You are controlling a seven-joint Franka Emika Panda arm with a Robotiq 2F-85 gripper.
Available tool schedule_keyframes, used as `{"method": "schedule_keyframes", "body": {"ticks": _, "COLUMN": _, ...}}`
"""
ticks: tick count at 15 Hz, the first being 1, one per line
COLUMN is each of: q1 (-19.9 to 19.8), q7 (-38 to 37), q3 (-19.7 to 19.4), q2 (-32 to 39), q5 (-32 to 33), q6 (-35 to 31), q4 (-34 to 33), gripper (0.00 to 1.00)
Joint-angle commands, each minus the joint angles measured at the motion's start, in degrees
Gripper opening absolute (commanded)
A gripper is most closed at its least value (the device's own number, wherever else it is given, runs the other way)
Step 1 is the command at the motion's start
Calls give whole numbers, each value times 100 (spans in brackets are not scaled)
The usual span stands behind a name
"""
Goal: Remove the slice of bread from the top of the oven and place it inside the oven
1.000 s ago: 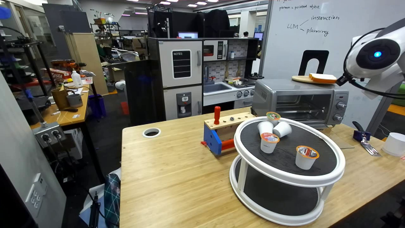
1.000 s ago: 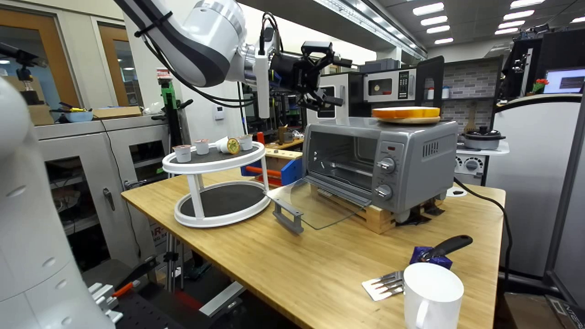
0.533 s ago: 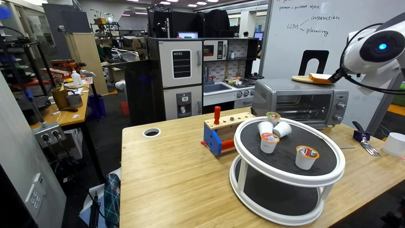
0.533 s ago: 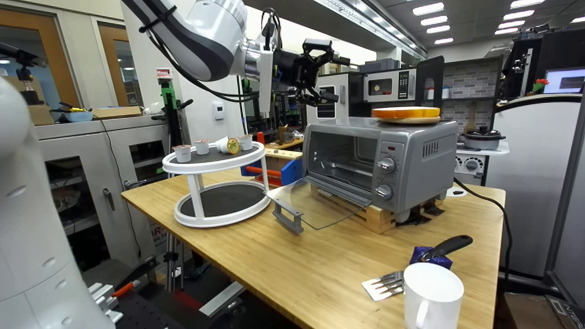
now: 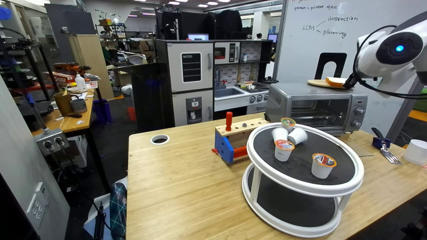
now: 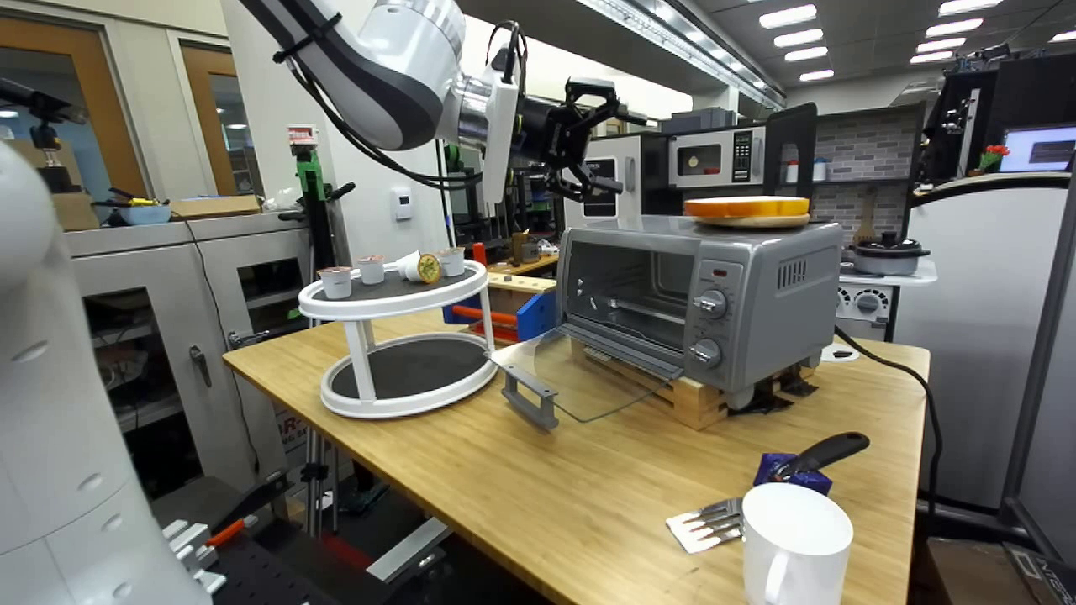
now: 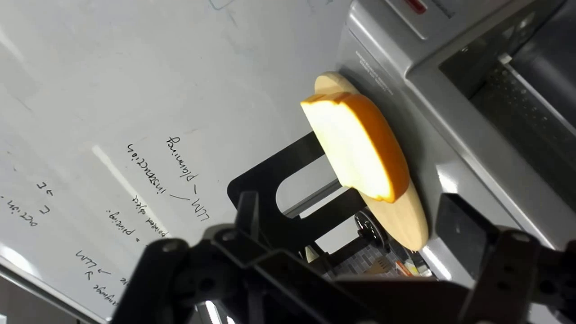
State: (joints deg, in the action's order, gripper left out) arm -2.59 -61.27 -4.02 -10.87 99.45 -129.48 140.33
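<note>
The slice of bread [image 5: 334, 81], pale with an orange-brown edge, lies flat on a round wooden board [image 5: 314, 83] on top of the silver oven [image 5: 279, 103]. Bread [image 6: 746, 207] and board [image 6: 748, 223] also show in an exterior view. The oven [image 6: 780, 294] has its glass door lowered, with the grey handle [image 6: 530, 398] out front; its inside is dark. My gripper [image 6: 624, 151] is open and empty, in the air above the oven's front, apart from the bread. In the wrist view the bread [image 7: 355, 146] lies beyond my spread fingers [image 7: 463, 234], roughly between them.
A white two-tier stand [image 6: 403, 407] with several small cups stands in front of the oven. A toy workbench [image 5: 224, 146] is beside it. A white mug [image 6: 797, 538] and a black-handled spatula [image 6: 820, 454] lie toward the table's edge. A black arch [image 5: 330, 65] stands behind the oven.
My gripper has shifted a little and tilted, moving left toward the bread in an exterior view, where it now overlaps the bread's right end. Bread, board and oven have not moved.
</note>
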Motion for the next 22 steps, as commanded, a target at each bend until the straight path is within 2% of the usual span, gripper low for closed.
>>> {"method": "schedule_keyframes", "body": {"ticks": 1, "q1": 27, "q7": 434, "q3": -4, "q2": 177, "q5": 108, "q6": 173, "q4": -179, "gripper": 100}}
{"method": "schedule_keyframes", "body": {"ticks": 7, "q1": -56, "q7": 668, "q3": -108, "q2": -178, "q5": 1026, "q6": 57, "q4": 388, "gripper": 100}}
{"method": "schedule_keyframes", "body": {"ticks": 10, "q1": -97, "q7": 453, "q3": -275, "q2": -356, "q5": 1635, "q6": 28, "q4": 739, "gripper": 100}}
{"method": "schedule_keyframes", "body": {"ticks": 13, "q1": -52, "q7": 206, "q3": -417, "q2": -450, "q5": 2017, "q6": -35, "q4": 794, "gripper": 100}}
{"method": "schedule_keyframes", "body": {"ticks": 18, "q1": 110, "q7": 334, "q3": -322, "q2": -411, "q5": 2159, "q6": 154, "q4": 684, "gripper": 100}}
{"method": "schedule_keyframes", "body": {"ticks": 22, "q1": 302, "q7": 413, "q3": -211, "q2": -80, "q5": 1898, "q6": 180, "q4": 348, "gripper": 100}}
